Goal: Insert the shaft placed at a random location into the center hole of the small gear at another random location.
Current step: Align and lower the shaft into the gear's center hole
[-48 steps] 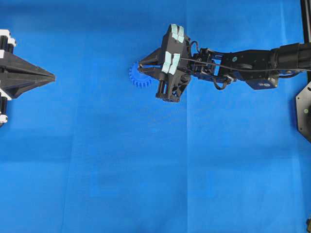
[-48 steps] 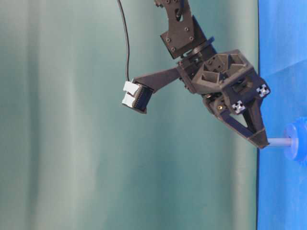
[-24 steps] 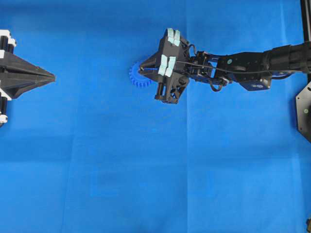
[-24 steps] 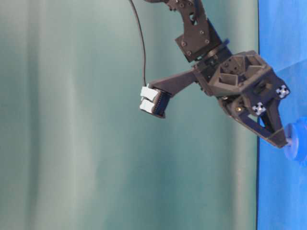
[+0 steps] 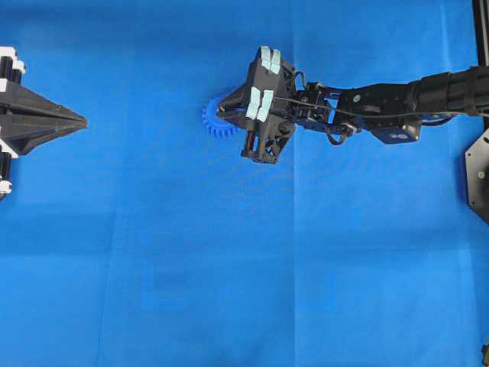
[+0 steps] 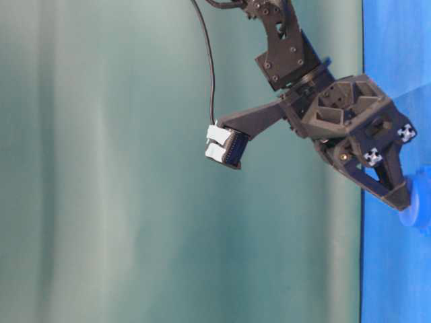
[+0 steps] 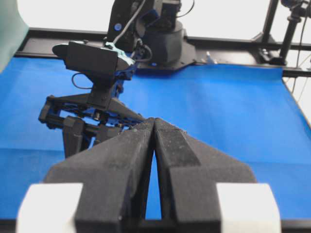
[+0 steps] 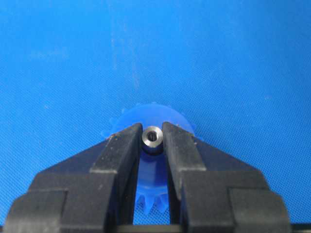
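R gripper [image 8: 152, 138] clamped on shaft [image 8: 151, 137], tips right at small gear [image 8: 146, 121] hub; shaft looks sunk in center hole. Left to do: let go, retract. L gripper [image 7: 154, 127] shut, empty, idle.

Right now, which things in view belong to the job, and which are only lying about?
Belong to the job:
- shaft, held by the right gripper
- gear, under the shaft

Only lying about:
- left gripper, fingers shut, far from the gear
- blue cloth
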{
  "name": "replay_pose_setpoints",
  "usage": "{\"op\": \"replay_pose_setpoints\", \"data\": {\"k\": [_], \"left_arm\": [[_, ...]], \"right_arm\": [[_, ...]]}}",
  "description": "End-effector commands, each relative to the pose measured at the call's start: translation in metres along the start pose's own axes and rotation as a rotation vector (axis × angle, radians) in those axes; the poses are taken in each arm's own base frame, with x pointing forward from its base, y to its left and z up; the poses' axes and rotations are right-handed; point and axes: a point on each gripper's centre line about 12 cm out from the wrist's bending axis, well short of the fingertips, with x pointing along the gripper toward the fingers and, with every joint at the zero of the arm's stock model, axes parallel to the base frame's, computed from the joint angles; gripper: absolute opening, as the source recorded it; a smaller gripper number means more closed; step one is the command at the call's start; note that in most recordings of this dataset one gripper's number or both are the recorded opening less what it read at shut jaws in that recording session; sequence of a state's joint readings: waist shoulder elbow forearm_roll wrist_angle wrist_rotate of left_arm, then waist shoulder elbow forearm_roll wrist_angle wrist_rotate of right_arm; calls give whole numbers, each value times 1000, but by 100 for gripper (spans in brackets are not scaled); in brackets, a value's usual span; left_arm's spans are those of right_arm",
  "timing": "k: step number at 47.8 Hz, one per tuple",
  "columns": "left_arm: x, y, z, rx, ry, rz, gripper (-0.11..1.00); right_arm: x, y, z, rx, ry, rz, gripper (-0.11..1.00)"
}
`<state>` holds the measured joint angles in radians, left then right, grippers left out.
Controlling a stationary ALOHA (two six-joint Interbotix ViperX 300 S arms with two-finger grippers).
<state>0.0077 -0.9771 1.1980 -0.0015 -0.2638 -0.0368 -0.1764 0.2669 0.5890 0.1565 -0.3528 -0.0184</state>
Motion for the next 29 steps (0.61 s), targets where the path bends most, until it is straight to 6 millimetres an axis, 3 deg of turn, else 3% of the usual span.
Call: {"op": "replay_pose_setpoints", "data": {"k": [1, 25, 29], "left_arm": [[2, 0, 3, 0, -8, 0, 0], [1, 0, 3, 0, -8, 0, 0], [1, 0, 3, 0, -9, 0, 0]], "right_arm": [[-1, 3, 13, 2, -39, 5, 5], [-2, 4, 11, -2, -27, 8, 5], [-2, 4, 10, -2, -25, 8, 10]]}}
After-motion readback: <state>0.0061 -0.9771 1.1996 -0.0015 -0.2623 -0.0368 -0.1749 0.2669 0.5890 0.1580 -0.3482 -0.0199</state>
